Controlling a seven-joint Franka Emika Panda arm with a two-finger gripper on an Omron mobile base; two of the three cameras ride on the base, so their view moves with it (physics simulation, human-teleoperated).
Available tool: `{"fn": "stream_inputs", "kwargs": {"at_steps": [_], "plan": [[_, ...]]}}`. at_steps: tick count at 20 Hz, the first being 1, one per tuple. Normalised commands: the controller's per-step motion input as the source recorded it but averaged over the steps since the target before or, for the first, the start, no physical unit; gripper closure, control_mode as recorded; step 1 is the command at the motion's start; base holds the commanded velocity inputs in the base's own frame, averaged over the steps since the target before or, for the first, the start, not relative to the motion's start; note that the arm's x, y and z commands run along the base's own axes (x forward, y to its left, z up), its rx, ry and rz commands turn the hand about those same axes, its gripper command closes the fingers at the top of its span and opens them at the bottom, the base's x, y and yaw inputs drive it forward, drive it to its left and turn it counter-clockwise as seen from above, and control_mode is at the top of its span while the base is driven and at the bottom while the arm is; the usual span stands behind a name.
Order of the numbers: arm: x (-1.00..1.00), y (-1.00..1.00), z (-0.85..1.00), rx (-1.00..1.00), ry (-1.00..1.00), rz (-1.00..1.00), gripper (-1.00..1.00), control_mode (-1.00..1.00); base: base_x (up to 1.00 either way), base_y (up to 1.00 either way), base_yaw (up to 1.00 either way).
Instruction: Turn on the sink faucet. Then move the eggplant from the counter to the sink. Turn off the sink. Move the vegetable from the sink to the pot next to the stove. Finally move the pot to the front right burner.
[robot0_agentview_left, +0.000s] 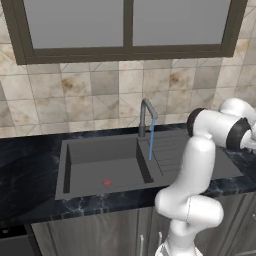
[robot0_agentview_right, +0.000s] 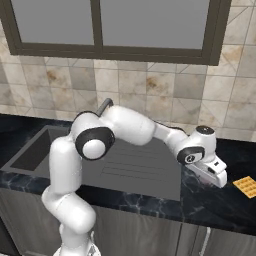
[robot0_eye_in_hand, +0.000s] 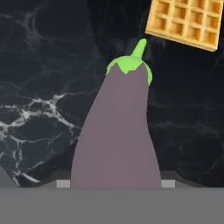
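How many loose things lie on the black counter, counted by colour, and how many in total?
Purple: 1, the eggplant, with a green stem tip
Golden brown: 1, the waffle
Total: 2, both on the counter to the right of the sink

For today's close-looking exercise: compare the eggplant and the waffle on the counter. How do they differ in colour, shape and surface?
Colour: the eggplant is dull purple with a green stem cap, while the waffle is golden orange. Shape: the eggplant is oblong and rounded; the waffle is flat with straight edges. Surface: the eggplant looks smooth, the waffle carries a grid of square pockets. Both lie over the black marble counter, close together.
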Motion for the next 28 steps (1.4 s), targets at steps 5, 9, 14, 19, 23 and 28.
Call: {"fn": "stream_inputs", "kwargs": {"at_steps": [5, 9, 14, 19, 23, 28], "plan": [[-0.29, 1.00, 0.38, -0.05, 0.04, 0.05, 1.00, -1.00, 0.00, 0.00, 0.00], [-0.37, 1.00, 0.35, -0.05, 0.01, 0.07, 1.00, -1.00, 0.00, 0.00, 0.00], [-0.27, 1.00, 0.22, -0.02, 0.01, 0.10, 1.00, -1.00, 0.00, 0.00, 0.00], [-0.17, 1.00, 0.23, 0.00, 0.05, 0.12, 1.00, -1.00, 0.00, 0.00, 0.00], [-0.06, 1.00, 0.33, 0.00, 0.10, 0.14, 1.00, -1.00, 0.00, 0.00, 0.00], [0.00, 1.00, 0.37, 0.00, 0.12, 0.16, 1.00, -1.00, 0.00, 0.00, 0.00]]}}
